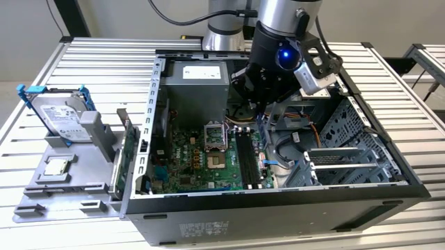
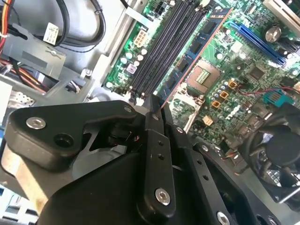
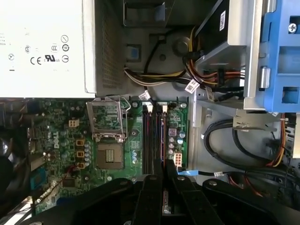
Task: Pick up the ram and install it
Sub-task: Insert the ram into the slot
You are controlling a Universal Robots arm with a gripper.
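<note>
While the gripper (image 2: 152,104) hangs low inside the case (image 1: 278,208), its fingers (image 3: 151,197) are pinched almost together on the ram (image 2: 193,49), and the blue stick runs out from between them on edge, chips facing the socket (image 2: 201,75). It lies along the 4 black slots (image 2: 161,47), still well above the board (image 3: 61,136). Its lower edge does not touch a slot yet. In the first wrist view the fingertips sit over the slot bank (image 3: 152,136) towards the side away from the socket, so the work reads as the seating stage, with the pick already done. Doing this well is mostly a matter of alignment: the stick should stay parallel to its slot along the whole length, upright and not leaning, with the notch matched to the slot key. The white clips (image 3: 150,107) at the slot ends should be open, though their state is not clear. Pressure wants to be straight down and even, since a tilted push could jam 1 corner or let the thin board slip in the grip. Cables (image 3: 154,75) and the supply (image 3: 42,47) stand close to it.
</note>
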